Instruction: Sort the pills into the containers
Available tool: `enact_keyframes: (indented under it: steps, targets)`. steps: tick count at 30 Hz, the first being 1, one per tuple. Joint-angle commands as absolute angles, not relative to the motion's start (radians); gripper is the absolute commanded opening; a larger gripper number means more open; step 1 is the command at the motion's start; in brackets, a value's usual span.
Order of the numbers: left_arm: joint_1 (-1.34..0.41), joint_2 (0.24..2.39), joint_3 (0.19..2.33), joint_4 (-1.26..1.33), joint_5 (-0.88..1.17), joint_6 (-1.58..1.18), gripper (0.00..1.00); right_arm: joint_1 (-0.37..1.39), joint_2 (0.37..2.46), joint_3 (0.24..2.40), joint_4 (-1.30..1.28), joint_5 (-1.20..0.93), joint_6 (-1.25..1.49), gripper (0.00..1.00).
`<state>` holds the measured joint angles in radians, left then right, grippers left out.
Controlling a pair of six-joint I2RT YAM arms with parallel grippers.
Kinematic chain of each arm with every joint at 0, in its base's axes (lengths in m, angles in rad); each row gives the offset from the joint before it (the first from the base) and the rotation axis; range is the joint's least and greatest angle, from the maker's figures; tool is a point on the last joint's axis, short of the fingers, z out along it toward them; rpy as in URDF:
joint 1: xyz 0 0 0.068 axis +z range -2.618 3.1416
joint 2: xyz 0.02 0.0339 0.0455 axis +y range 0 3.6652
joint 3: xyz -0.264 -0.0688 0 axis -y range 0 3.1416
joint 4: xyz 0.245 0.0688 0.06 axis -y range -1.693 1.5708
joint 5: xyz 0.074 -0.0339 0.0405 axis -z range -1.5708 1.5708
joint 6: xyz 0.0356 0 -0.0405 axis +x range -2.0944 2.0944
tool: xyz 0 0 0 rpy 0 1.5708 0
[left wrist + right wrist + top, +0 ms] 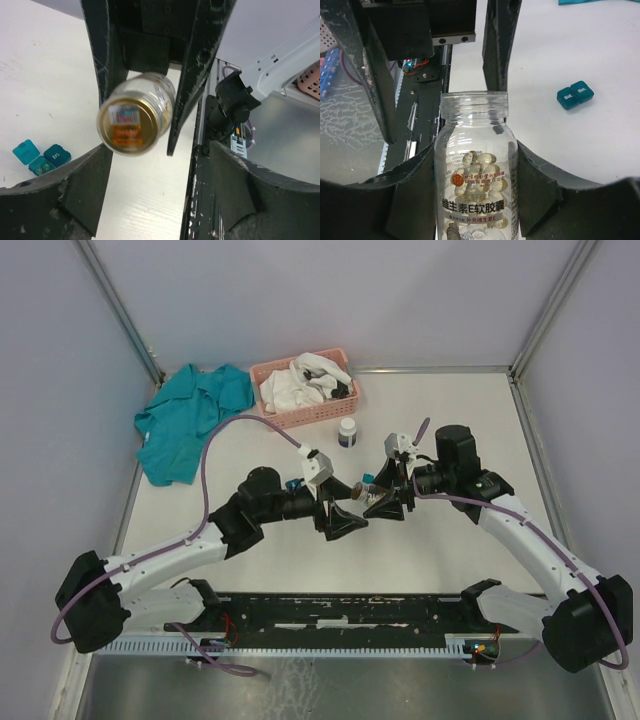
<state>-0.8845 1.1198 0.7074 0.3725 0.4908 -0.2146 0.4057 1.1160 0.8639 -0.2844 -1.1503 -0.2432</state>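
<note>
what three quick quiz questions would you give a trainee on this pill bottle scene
1. True or false: the left gripper is clamped on the clear pill bottle.
2. The teal containers lie: A on the table, B in the pink basket, C between the left gripper's fingers.
3. Which gripper holds the clear pill bottle?
Key: 1 false, its jaws stand open; 2 A; 3 the right gripper.
</note>
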Motion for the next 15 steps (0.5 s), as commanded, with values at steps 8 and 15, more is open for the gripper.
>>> enact_keyframes:
  steps: [8,15]
  targets:
    - [-0.891,0.811,0.536,0.440,0.266,-0.290,0.99,0.404,1.086,0.905,-0.271,-1.139,-0.335,0.01]
    - [-0.887,0.634,0.423,0.580,0.103,-0.655,0.99,0.405,1.030,0.885,-0.328,-1.054,-0.500,0.01]
